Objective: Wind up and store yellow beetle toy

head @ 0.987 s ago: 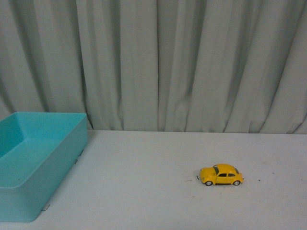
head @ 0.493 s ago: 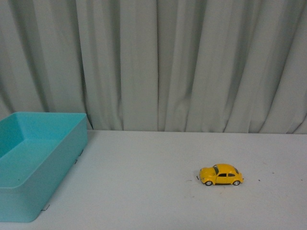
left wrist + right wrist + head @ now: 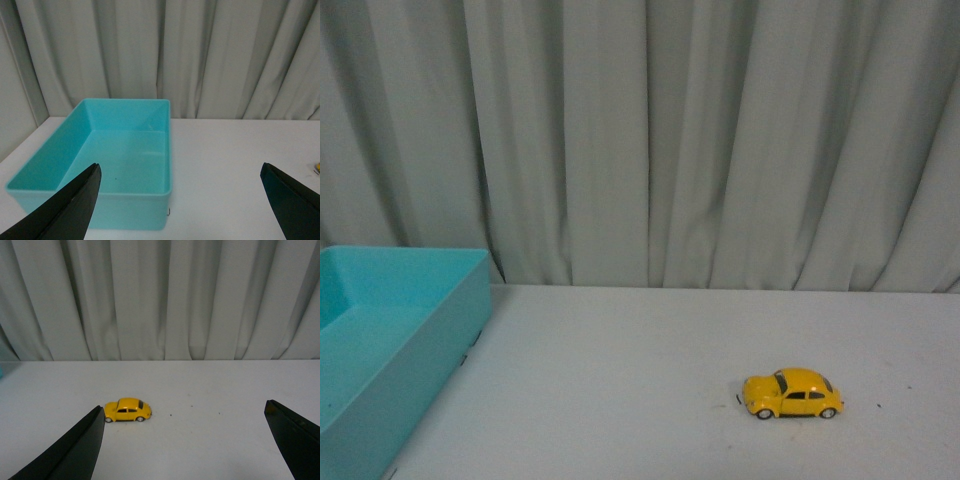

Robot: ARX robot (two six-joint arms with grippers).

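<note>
Right gripper [image 3: 183, 407]: jaws spread wide, holding nothing. Left gripper [image 3: 180, 167]: likewise wide and bare.
Yellow beetle toy [image 3: 127, 411]: on table [image 3: 620, 380], ahead of right jaws, side-on, long axis crosswise to the approach; right arm nearer.
Teal bin [image 3: 120, 100]: ahead of left jaws.
Front view shows neither arm. Left wrist view catches a yellow sliver at frame edge, probably the toy.

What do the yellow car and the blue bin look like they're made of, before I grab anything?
Yellow car: glossy painted shell with a brighter patch on the roof. It could be die-cast metal or hard plastic; the look leaves that open. Blue bin: probably moulded plastic, judging by its smooth surface with a soft sheen, even colour, rounded corners and thin walls.
</note>
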